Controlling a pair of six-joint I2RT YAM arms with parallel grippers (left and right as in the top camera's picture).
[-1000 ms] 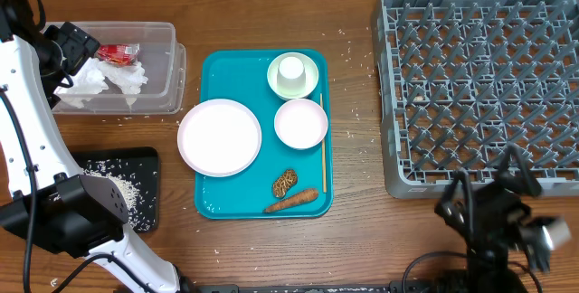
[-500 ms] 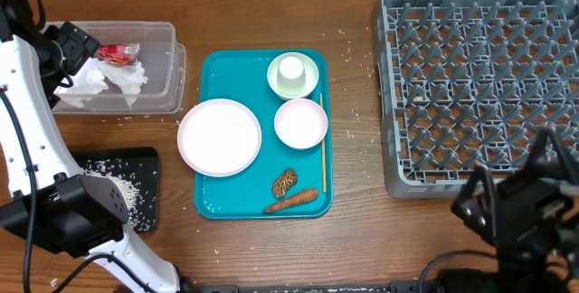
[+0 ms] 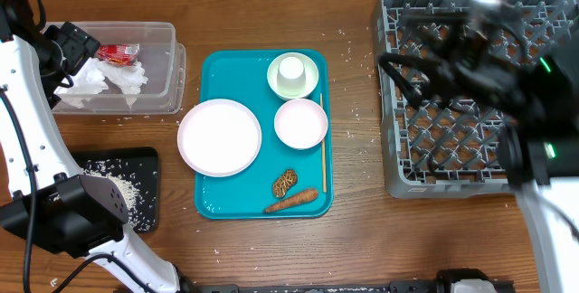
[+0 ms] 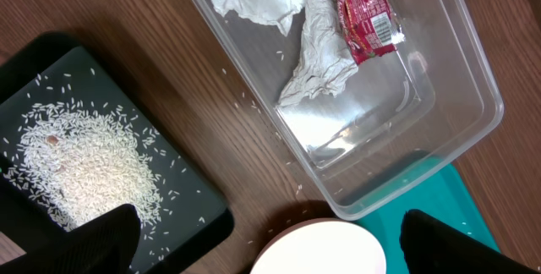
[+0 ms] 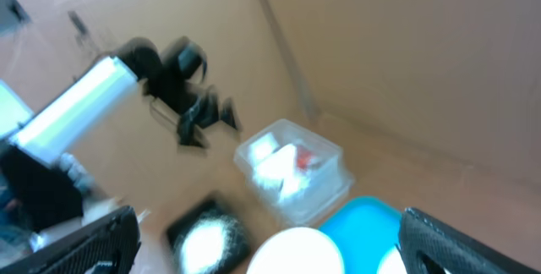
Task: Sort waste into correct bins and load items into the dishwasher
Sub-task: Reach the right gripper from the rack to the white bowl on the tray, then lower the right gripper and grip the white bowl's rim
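The clear tub (image 3: pixel 167 67) at the back left holds the crumpled napkin (image 3: pixel 109 80) and the red wrapper (image 3: pixel 118 53). Rice (image 3: pixel 122 192) lies on the black tray (image 3: pixel 136 162). On the teal tray (image 3: pixel 213 198) are the large plate (image 3: pixel 219 137), a bowl (image 3: pixel 300 123), a cup (image 3: pixel 291 71) on a saucer (image 3: pixel 276 83), the biscuit (image 3: pixel 285 183) and the carrot stick (image 3: pixel 291 201). My left gripper (image 4: pixel 270 244) hangs open and empty by the tub, to the left of the plate (image 4: pixel 317 253). My right gripper (image 5: pixel 270 240), blurred, is open and empty over the grey dish rack (image 3: pixel 543 22).
A thin wooden stick (image 3: pixel 322 153) lies along the teal tray's right edge. Stray rice grains are scattered on the wooden table (image 3: pixel 353 239). The left arm's white link (image 3: pixel 27 121) runs down the left edge. A brown wall stands behind the table.
My right arm has swung fast from the table's front right corner up over the dish rack and is motion-blurred. The left arm and all the objects have stayed put.
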